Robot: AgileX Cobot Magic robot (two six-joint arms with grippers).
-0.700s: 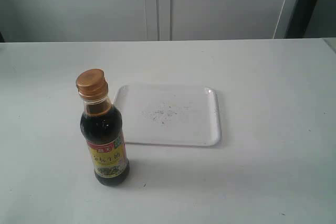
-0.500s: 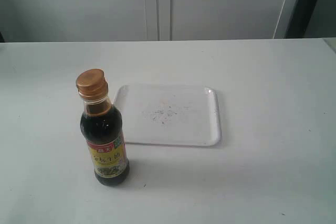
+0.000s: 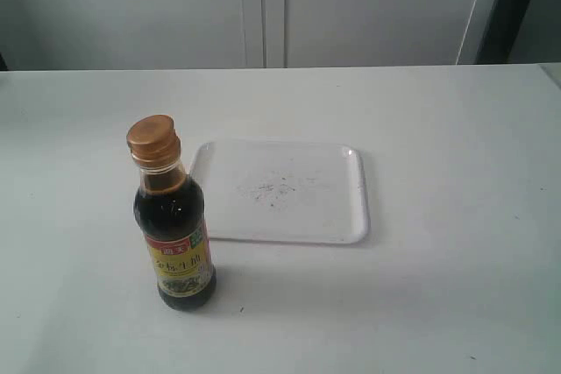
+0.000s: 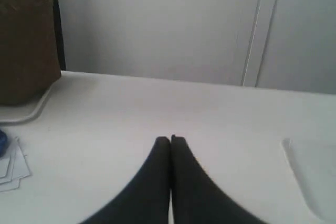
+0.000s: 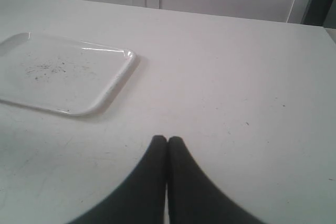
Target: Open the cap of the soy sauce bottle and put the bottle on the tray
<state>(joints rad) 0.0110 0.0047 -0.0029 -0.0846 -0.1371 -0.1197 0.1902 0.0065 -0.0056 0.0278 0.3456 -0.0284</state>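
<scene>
The soy sauce bottle (image 3: 174, 234) stands upright on the white table at the front left of the exterior view, dark liquid inside and a red, yellow and green label low on its body. Its copper-orange ridged cap (image 3: 153, 139) is down on the neck. Just right of it lies the flat white tray (image 3: 342, 208), bare but for faint specks. The tray's corner (image 5: 113, 85) also shows in the right wrist view. Neither arm appears in the exterior view. My left gripper (image 4: 170, 139) is shut on nothing above bare table. My right gripper (image 5: 167, 139) is shut too, holding nothing, apart from the tray.
In the left wrist view a brown box (image 4: 27, 38) stands on a white board at the table's far side, with loose papers and a blue object (image 4: 2, 142) near it. White cabinet doors (image 3: 263, 6) back the table.
</scene>
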